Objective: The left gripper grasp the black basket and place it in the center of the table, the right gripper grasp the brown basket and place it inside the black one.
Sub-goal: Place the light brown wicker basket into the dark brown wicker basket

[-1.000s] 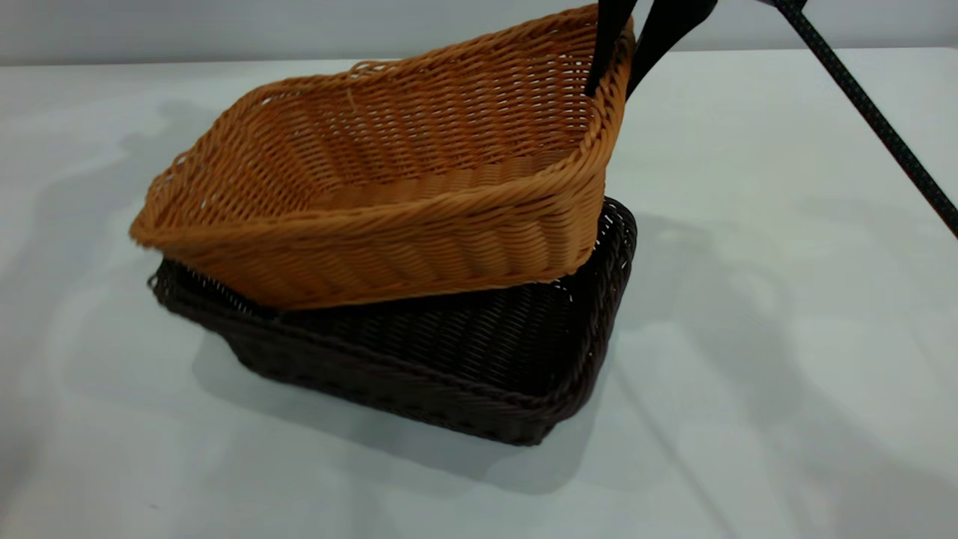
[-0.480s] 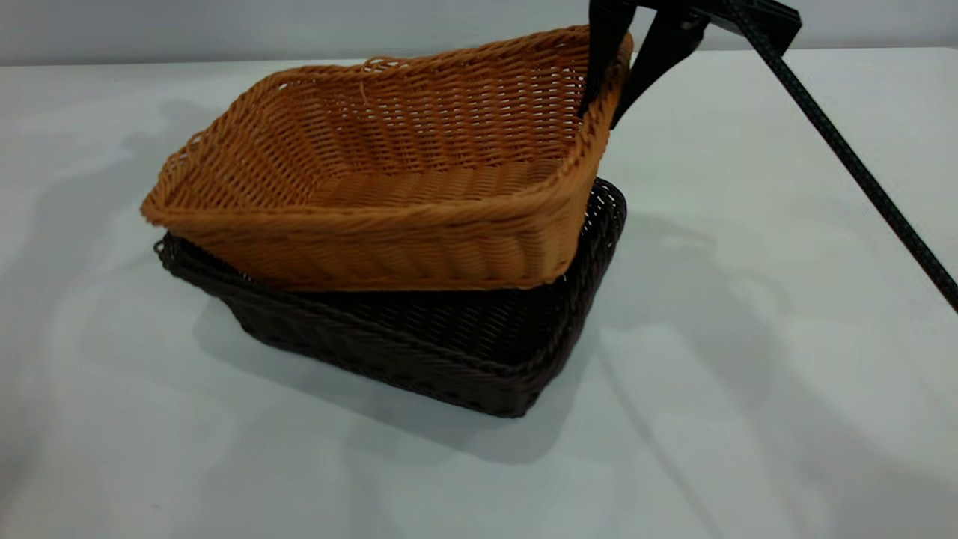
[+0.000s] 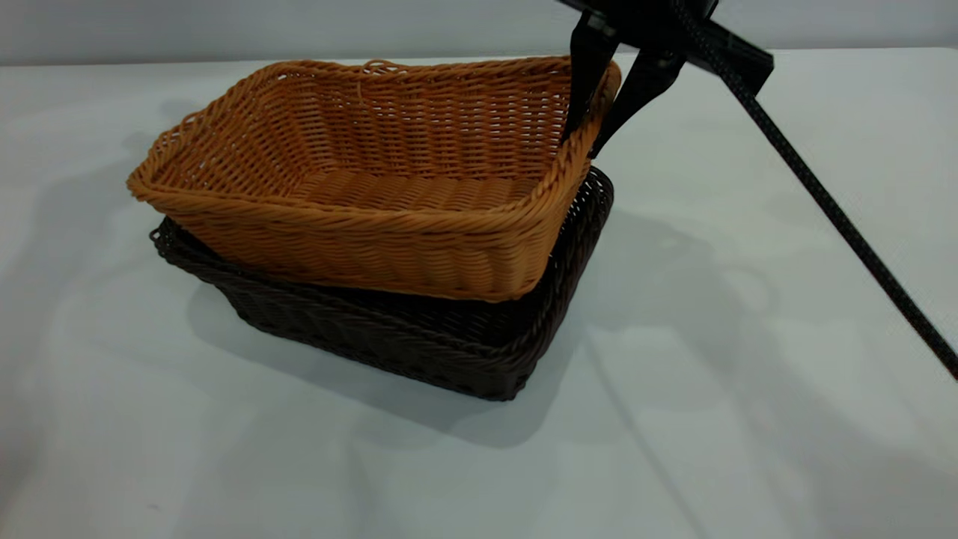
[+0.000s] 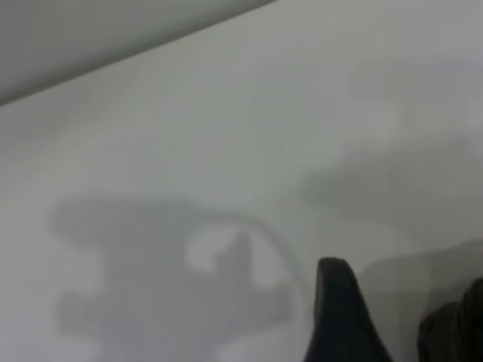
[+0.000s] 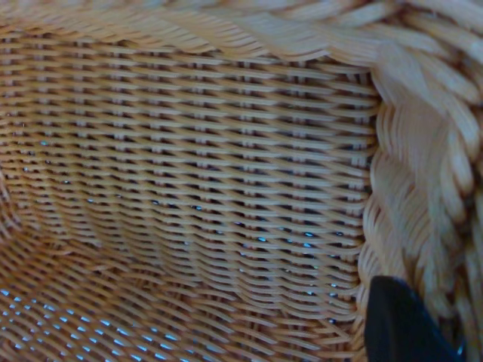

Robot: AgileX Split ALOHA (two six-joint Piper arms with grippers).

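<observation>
Brown woven wicker basket (image 3: 374,187), pinched at its rim by the right gripper (image 3: 591,142), sat partly lowered into the black wicker basket (image 3: 479,352), unreleased.

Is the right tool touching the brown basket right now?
Touching. In the exterior view the right tool straddles the brown basket's right wall, one finger inside, one outside, pinching the rim above the black basket.

Mid-table, the brown basket (image 3: 367,180) sits stacked in the black basket (image 3: 419,337), blocking the middle. At its one o'clock corner the right gripper (image 3: 591,138) straddles the rim, and its cable (image 3: 823,202) slants off toward four o'clock, barring that side. The table (image 3: 748,449) lies open from five round to nine o'clock.
</observation>
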